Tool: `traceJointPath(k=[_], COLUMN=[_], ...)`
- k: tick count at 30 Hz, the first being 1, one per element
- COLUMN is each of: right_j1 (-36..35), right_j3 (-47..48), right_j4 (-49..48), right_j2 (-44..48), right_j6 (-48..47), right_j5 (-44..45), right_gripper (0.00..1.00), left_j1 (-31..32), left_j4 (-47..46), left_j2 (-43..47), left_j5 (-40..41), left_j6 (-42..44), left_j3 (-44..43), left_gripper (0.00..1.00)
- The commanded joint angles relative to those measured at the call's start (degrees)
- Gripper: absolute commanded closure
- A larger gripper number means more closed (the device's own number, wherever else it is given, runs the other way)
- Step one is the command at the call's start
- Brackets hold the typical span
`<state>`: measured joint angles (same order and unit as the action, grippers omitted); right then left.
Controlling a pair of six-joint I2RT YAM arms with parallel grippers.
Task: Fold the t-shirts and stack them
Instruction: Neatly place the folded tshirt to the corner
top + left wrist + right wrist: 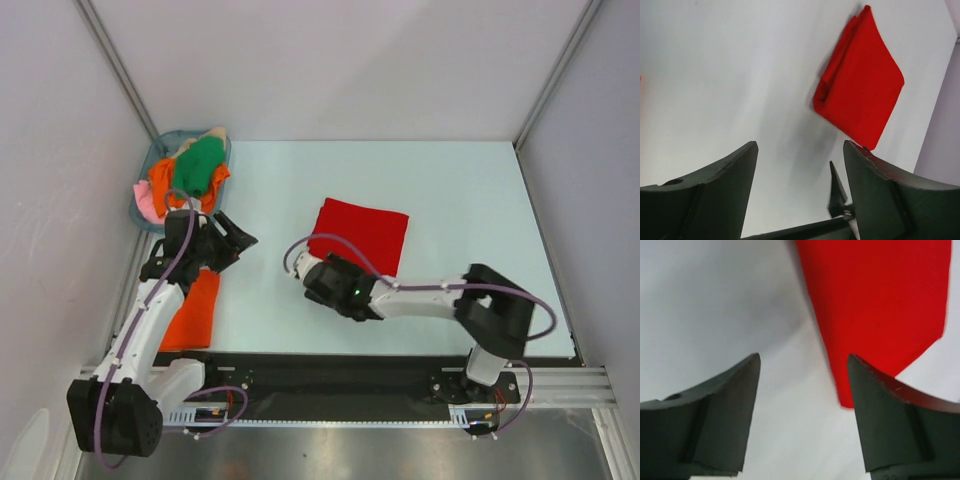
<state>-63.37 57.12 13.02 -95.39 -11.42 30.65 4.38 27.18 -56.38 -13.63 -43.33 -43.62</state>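
A bright red t-shirt (pixel 362 232), folded into a square, lies flat at the middle of the table. It also shows in the left wrist view (pixel 860 92) and in the right wrist view (pixel 880 300). An orange t-shirt (pixel 193 308) lies as a long strip at the near left, partly under the left arm. My left gripper (pixel 233 240) is open and empty above the table, left of the red shirt (pixel 800 145). My right gripper (pixel 308 268) is open and empty at the red shirt's near left corner (pixel 804 357).
A blue-grey basket (pixel 148 172) at the far left corner holds a green shirt (pixel 203 164), an orange one (pixel 163 186), a pink one (pixel 146 205) and a beige one (pixel 214 133). Walls stand at the left, back and right.
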Motion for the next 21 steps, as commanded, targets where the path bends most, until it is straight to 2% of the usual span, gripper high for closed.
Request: traceJointPath(k=[1,3,4,7,10,13,14,15,20,21], right_j1=[-3.5,-5.3,-5.4,-4.7,-3.4,-1.4,-0.8,-0.2,2.3,2.5], right_j3=[1.2,1.2,2.2,4.5,6.3,7.9,8.9,9.1,9.4,9.7], right_j4=[-11.8,-16.1,-18.5,-21.2,-21.3,-20.3,-19.8,-19.2,-18.1,-17.8], right_j2=[-7.5,-12.0,-13.7,-18.2,-22.3,-24.2,-24.5,-24.7,-23.6,-23.3], right_j6=[-16.9,-24.0,-25.1,-28.5,-33.0,-33.4,-33.2,-33.1,-33.4,-33.5], right_j5=[14.0,14.3,14.8,15.0,15.3,13.9,13.5,12.8,9.3,8.3], right_gripper=[0.28,0.33,0.35,0.40,0.45,0.52,0.57,0.59,0.78,0.86], left_j1=[-3.1,-4.2,-7.1,-9.8,-10.6,-10.7,-10.7,-10.7,-10.6,-10.7], left_j4=[5.6,6.2,6.2,5.9,5.6,3.8,3.1,2.5,-0.5,-1.9], left_j2=[-1.5,-3.6,-4.3,-7.3,-9.2,-8.8,-8.8,-9.3,-13.2,-13.9], left_j5=[-1.4,-3.6,-6.2,-10.1,-10.4,-9.8,-10.2,-10.4,-11.7,-12.1], left_j6=[-1.8,-1.8,-1.9,-1.5,0.4,-0.4,-0.7,-1.0,-1.1,-1.7], left_j3=[-1.9,-2.0,-1.7,-1.6,-2.6,-2.6,-2.6,-2.7,-3.8,-3.8], left_gripper=[0.24,0.23,0.24,0.24,0.23,0.22,0.21,0.16,0.15,0.14])
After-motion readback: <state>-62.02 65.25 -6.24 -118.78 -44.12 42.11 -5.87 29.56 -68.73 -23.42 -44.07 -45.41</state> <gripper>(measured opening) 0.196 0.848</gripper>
